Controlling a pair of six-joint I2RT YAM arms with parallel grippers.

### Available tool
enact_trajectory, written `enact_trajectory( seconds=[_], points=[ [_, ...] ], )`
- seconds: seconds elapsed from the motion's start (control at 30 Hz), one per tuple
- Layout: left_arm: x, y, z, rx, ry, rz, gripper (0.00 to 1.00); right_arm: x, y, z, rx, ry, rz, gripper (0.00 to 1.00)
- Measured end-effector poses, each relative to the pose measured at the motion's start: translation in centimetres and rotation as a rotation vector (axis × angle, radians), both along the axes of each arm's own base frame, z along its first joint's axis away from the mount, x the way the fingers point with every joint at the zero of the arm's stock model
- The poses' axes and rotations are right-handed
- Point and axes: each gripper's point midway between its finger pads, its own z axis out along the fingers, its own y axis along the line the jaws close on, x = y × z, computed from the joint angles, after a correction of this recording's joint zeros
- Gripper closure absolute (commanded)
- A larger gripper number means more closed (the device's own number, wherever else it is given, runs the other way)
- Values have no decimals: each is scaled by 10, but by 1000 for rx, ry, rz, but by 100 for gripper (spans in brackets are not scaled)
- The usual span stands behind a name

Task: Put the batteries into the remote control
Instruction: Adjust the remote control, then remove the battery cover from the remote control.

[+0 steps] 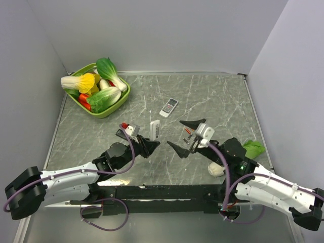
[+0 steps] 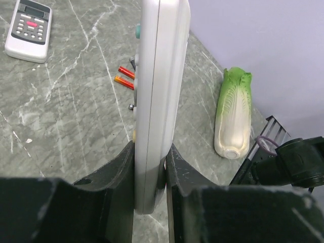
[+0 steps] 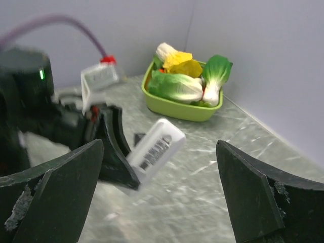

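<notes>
Batteries [image 2: 125,77], two orange-red ones, lie on the table [image 1: 217,96] just beside the remote control [image 1: 155,129], which the left pincer [image 1: 152,144] pinches upright mid-table. Right pincer [image 1: 186,136], at its 3 o'clock, gapes wide and holds nothing. Bare table runs out toward the 1 o'clock corner.

Bare bench [image 1: 217,96] on the far right and down the middle leaves wide room to pass. A green basket [image 1: 115,107] heaped with vegetables fills the far left corner. A small remote [image 1: 169,107] lies just beyond both tools. Only a narrow gap separates the upright remote [image 1: 155,129], clamped in the left tool [image 2: 150,149], from the spread right tool [image 1: 174,133]. A toy cabbage [image 1: 216,169] crowds the near right
</notes>
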Motion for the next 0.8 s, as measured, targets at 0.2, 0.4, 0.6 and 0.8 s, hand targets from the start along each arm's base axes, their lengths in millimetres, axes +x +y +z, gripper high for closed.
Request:
enact_trajectory(
  seconds=[0.2, 0.4, 0.6, 0.8],
  points=[
    [-4, 2, -4, -3, -1, -12, 99, 3, 11, -43, -229, -129, 44, 0],
    [-11, 4, -17, 4, 19, -38, 99, 7, 28, -75, -383, -189, 108, 0],
    [-13, 2, -15, -4, 13, -52, 99, 5, 40, -82, -431, -259, 167, 7],
    [-14, 3, -7, -26, -1, -56, 99, 7, 51, -95, -471, -273, 203, 16]
  ],
)
